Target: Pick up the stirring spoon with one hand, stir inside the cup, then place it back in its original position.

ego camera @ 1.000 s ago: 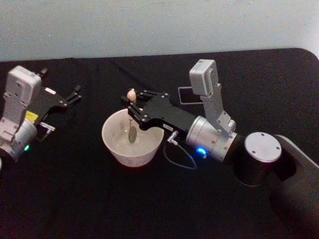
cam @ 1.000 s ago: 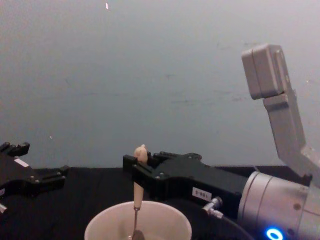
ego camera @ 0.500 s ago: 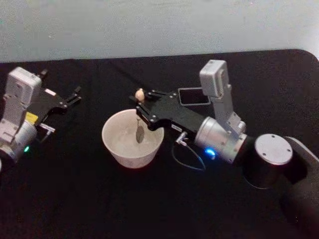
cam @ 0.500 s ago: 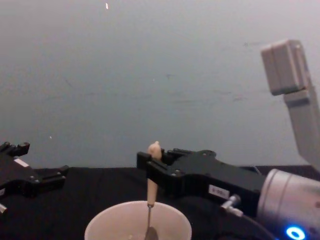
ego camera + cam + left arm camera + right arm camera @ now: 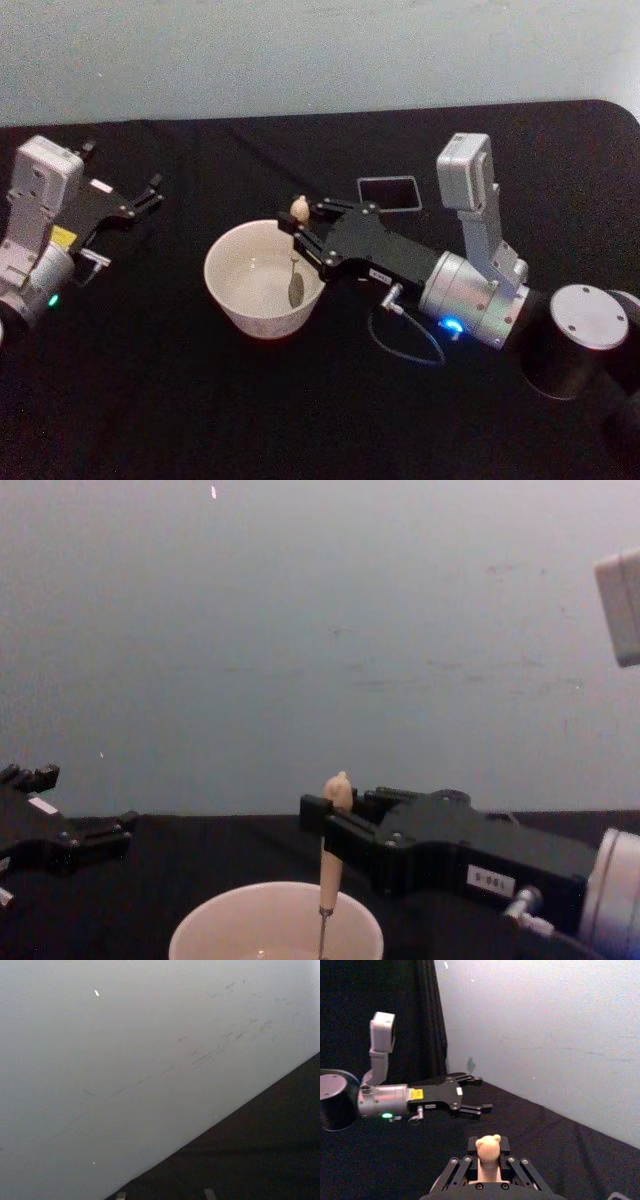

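Since a second ago your right gripper (image 5: 303,230) has slid to the robot's right, carrying the spoon (image 5: 328,860) from the middle of the cup (image 5: 248,314) over to its right side; the left gripper (image 5: 151,195) sits where it was.

You can see the spoon standing nearly upright, its small metal bowl down inside the cup close to the right wall, its thin metal shaft rising past the rim. The cream-beige handle ends in a rounded knob that from the right wrist view looks like a little bear head with two ears.

Your right gripper's black fingers (image 5: 355,832) are pinched on the handle just below that knob, one on each side, with the knob poking up above them. Behind them come the black body with a small white label and the smooth silver-grey wrist (image 5: 470,295).

The cup is wide, round, cream-white and thin-rimmed, and stands on the black bench (image 5: 200,400). A dark square box (image 5: 388,192) lies behind the right gripper, apart from the cup.

Your left gripper is well to the left of the cup, fingers spread and holding nothing.
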Controlling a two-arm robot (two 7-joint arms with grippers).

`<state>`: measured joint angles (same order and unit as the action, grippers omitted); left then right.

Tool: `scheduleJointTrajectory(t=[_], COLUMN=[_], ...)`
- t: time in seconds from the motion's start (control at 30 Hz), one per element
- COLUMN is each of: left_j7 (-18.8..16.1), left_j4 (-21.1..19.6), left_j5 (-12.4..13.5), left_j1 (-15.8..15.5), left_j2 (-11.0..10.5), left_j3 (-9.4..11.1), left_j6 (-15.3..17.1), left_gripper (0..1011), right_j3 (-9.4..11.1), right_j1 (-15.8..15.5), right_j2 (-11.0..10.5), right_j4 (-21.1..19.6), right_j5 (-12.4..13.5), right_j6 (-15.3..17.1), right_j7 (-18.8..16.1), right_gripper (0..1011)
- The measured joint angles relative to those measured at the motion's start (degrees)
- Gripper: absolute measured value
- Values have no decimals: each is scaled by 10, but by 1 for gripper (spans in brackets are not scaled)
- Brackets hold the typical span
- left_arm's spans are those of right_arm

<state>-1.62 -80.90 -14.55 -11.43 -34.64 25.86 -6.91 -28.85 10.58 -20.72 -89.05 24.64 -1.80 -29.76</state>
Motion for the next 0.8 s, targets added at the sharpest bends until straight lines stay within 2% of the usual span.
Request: scheduleJointTrajectory(t=[0.27, 0.43, 0.63, 0.8], left_j7=[0, 0, 0, 0], left_j4=[0, 0, 0, 0], left_j5=[0, 0, 0, 0], left_j1=[0, 0, 0, 0], left_j2=[0, 0, 0, 0], left_j3=[0, 0, 0, 0], left_j6=[0, 0, 0, 0], left_gripper=[1001, 1001, 1001, 1001], right_j3=[-7, -17, -33, -36], right_j1=[-15, -16, -3, 9], right_j2=[-14, -13, 4, 20], right_j4=[-27, -31, -12, 8], right_j5=[14, 15, 1, -9], right_j6=[6, 6, 2, -2], right_j7=[-9, -10, 0, 9], right_gripper=[221, 221, 222, 222])
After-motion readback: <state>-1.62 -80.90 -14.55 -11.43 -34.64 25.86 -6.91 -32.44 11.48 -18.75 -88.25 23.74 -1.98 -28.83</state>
